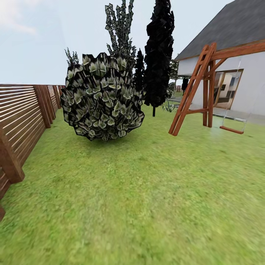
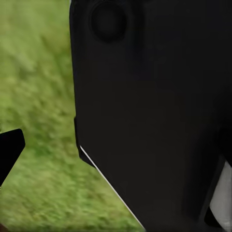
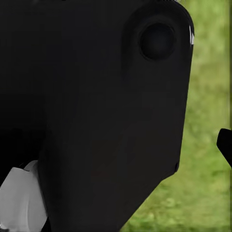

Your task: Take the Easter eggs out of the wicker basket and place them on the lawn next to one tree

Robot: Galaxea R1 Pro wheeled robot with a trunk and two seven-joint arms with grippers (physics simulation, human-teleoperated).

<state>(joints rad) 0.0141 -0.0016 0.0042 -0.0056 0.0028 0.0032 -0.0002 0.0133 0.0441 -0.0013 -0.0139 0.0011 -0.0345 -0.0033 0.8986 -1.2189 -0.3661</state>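
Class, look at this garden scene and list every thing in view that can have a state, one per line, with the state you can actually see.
swing seat: hanging level from the frame, nobody on it.
wooden swing frame: standing upright on the lawn.
wooden fence: standing, slats intact.
tree: leafy crown hanging low over the grass, trunk hidden.
black-foliage tree: upright.
house glass door: too far to tell whether open.

A wide green grass lawn (image 1: 147, 191) fills the near ground. A brown slatted wooden fence (image 1: 22, 121) runs along its left side. Far left of centre sits a round, dense mottled leafy crown (image 1: 101, 97), a tall black-foliage tree (image 1: 159, 55) behind it to the right. Far right stands a wooden swing frame (image 1: 200, 84), with the white house (image 1: 235, 70) behind it.
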